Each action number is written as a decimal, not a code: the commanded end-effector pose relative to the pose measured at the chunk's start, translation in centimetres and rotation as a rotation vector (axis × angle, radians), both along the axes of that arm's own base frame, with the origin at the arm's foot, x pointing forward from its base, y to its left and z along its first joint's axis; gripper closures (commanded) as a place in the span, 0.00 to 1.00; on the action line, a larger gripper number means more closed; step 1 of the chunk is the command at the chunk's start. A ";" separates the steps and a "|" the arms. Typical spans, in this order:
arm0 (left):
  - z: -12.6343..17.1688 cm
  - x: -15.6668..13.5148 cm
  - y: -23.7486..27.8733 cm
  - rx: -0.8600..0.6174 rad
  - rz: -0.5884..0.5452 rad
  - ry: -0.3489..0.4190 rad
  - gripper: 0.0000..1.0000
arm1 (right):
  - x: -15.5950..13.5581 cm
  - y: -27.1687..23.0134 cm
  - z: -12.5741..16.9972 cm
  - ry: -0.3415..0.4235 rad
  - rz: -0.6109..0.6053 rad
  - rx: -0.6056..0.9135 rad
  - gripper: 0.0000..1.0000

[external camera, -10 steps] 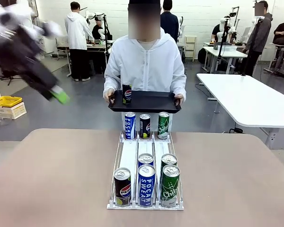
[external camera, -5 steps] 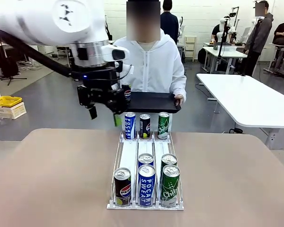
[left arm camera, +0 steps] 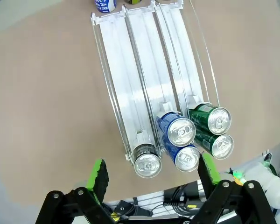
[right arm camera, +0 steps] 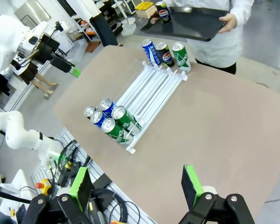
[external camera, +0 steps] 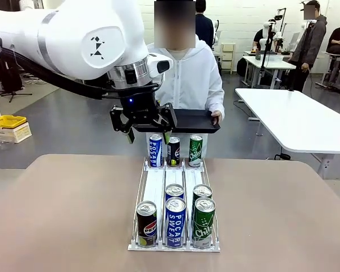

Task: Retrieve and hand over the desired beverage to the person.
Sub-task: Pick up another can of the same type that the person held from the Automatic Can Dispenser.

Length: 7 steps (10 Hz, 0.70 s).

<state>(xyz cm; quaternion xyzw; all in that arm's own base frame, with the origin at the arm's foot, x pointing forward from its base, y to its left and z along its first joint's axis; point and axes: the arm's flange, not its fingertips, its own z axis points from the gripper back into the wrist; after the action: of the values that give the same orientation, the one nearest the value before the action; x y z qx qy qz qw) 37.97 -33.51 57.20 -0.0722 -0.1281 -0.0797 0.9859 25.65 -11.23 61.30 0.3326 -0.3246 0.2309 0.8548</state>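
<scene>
Your left hand [external camera: 148, 135]: released, empty, raised above the can rack [external camera: 154, 190].
Your right hand [right arm camera: 136, 183]: released, empty, high over the surface [right arm camera: 233, 116], well apart from the rack.
Person [external camera: 192, 79]: beyond the rack's far end, holding a black tray [external camera: 195, 120].
Pepsi can [right arm camera: 164, 12]: upright on that tray.
Five cans [external camera: 175, 221]: at the rack's near end.
Three cans [external camera: 173, 151]: at its far end.

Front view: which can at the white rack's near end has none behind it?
The black Pepsi can on the left; the blue can and green can each have a twin behind.
</scene>
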 end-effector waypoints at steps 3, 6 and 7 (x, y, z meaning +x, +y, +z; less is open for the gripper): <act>0.5 0.3 0.1 -0.016 -0.021 0.046 0.00 | 0.1 0.1 -0.1 -0.017 0.019 0.023 0.00; -1.2 -1.5 -2.0 0.065 -0.017 -0.011 0.00 | 0.1 0.1 -0.1 -0.017 0.019 0.023 0.00; -2.8 -3.3 -4.4 0.125 0.023 -0.017 0.00 | 0.1 0.1 -0.1 -0.017 0.019 0.023 0.00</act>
<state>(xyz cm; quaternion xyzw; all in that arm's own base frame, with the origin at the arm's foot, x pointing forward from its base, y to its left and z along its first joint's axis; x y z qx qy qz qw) 36.45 -35.50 55.89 -0.0456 -0.1198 -0.0924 0.9874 25.66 -11.22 61.30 0.3325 -0.3244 0.2310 0.8549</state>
